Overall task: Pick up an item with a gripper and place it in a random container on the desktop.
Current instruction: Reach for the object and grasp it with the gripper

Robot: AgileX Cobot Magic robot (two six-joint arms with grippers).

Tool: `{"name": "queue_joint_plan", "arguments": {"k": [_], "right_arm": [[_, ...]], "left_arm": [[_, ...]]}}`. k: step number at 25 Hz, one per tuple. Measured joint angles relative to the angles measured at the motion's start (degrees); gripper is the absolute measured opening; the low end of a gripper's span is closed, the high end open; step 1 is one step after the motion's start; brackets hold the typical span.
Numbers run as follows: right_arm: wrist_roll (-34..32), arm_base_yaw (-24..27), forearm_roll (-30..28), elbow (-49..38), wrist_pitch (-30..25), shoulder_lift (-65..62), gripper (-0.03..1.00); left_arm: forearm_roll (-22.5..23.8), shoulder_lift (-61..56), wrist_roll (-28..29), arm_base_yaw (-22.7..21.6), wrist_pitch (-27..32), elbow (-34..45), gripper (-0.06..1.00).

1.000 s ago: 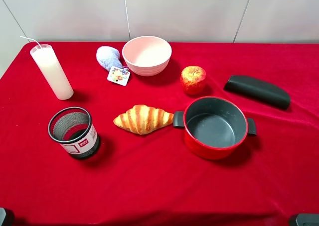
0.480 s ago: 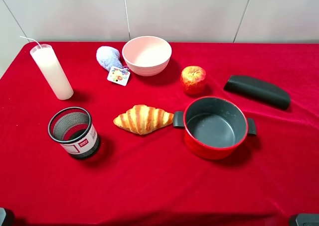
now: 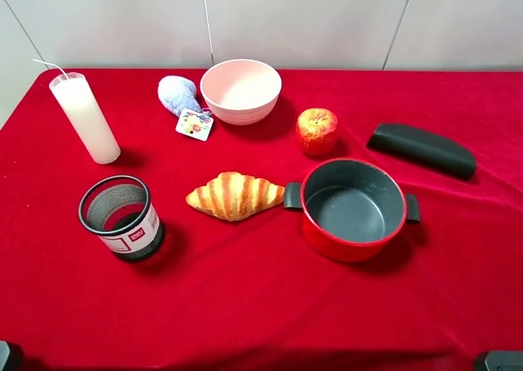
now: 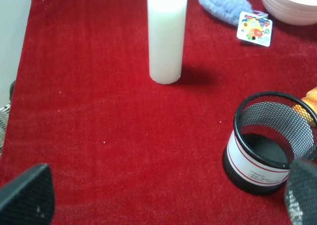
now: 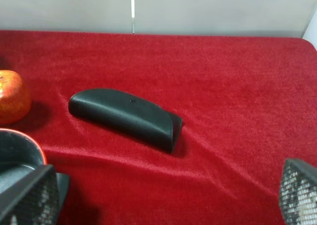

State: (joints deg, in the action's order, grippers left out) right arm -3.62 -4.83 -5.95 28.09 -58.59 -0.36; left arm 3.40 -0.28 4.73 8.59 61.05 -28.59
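Both hands sit at the near counter (image 3: 245, 306) edge, jaws spread wide and holding nothing: right hand (image 5: 163, 195), left hand (image 4: 163, 195). The apple (image 3: 317, 130) rests on the counter well ahead of the right hand and inward of it, just beyond the pot (image 3: 347, 247). I judge the right hand best placed, descending from above with jaws straddling the apple's widest part. Open cloth lies ahead of that hand between the pot and the black case (image 3: 421, 149), so I would route through there, clear of both.
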Motion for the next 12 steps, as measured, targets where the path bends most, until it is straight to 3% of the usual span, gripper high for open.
{"name": "queue_joint_plan", "arguments": {"k": [12], "right_arm": [[0.0,0.0,0.1,0.0,0.0,0.1,0.69]], "left_arm": [[0.0,0.0,0.0,0.0,0.0,0.0,0.90]]}}
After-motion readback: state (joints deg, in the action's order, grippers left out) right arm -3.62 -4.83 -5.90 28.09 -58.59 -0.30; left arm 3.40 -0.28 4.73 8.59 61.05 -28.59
